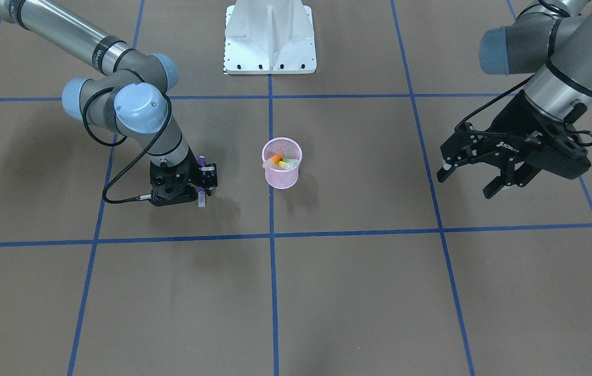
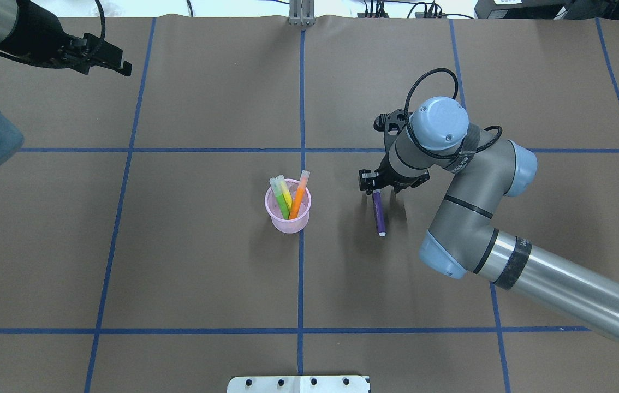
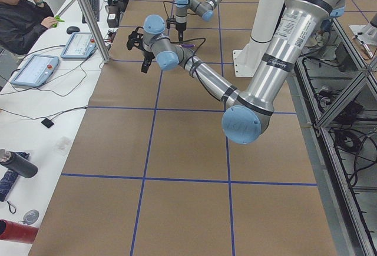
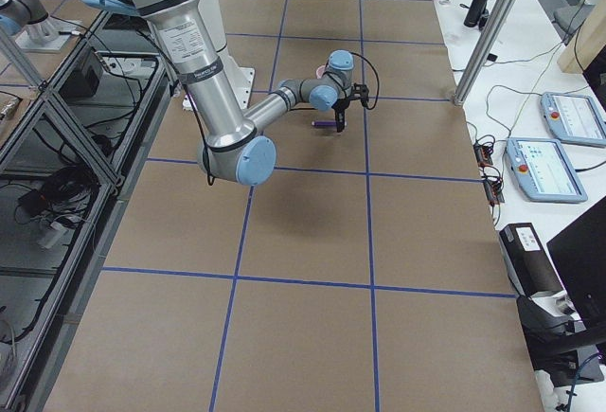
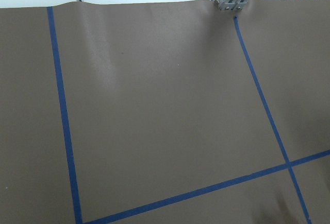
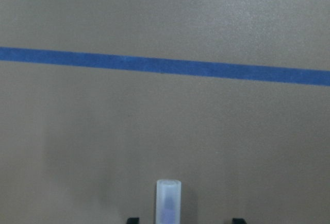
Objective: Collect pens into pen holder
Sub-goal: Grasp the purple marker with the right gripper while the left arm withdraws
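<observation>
The pink mesh pen holder point(image 1: 281, 176) stands upright at the table's middle; it also shows in the overhead view point(image 2: 287, 218). An orange pen point(image 2: 299, 196), a green pen point(image 2: 281, 203) and a yellow pen point(image 2: 286, 192) lean inside it. The purple pen point(image 2: 379, 213) lies flat on the table beside the holder, on the right-arm side. My right gripper point(image 1: 202, 184) is low over the pen's far end, open, one finger on each side of it. The pen's whitish cap point(image 6: 168, 201) shows in the right wrist view. My left gripper point(image 1: 468, 183) is open and empty, held above the table far from the holder.
The white robot base point(image 1: 270, 39) stands at the table's edge behind the holder. Blue tape lines point(image 1: 272, 235) cross the brown table cover. An operator point(image 3: 20, 15) sits at a side desk with tablets point(image 3: 35, 70), off the table.
</observation>
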